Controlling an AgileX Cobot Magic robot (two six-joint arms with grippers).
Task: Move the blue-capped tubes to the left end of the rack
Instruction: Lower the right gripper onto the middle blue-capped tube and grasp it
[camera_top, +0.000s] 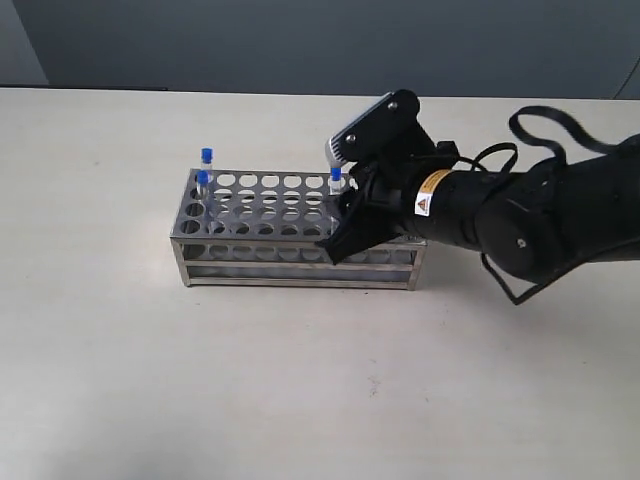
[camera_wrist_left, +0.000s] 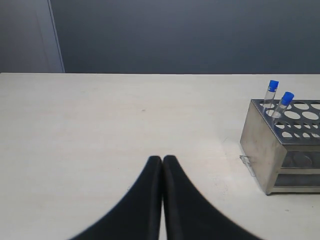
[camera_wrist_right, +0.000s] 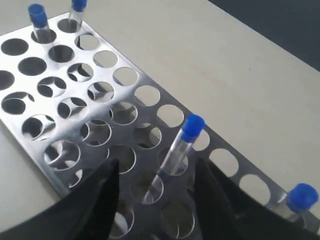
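The blue-capped tubes are thin, clear and light, probably stiff but brittle, with smooth walls that could slip, so the safest hold seems to be a gentle pinch high on the shaft just under the cap, followed by a straight lift so the glass does not bind in its hole. The right pincer (camera_wrist_right: 156, 167) hangs spread wide over the rack (camera_top: 300, 272), and one leaning tube (camera_wrist_right: 176, 152) stands between its two fingers (camera_wrist_right: 107, 185), touching neither as far as the wrist view shows. A second tube (camera_wrist_right: 301, 197) sits just beside the pincer, outside one finger, in the rack's edge row. The other two tubes (camera_wrist_right: 37, 16) stand well apart from it, at the rack's far end, next to each other. The left pincer (camera_wrist_left: 162, 160) is pressed together and holds nothing, hovering over the bare desk (camera_wrist_left: 100, 125) with the rack's near end ahead and off to one side of it
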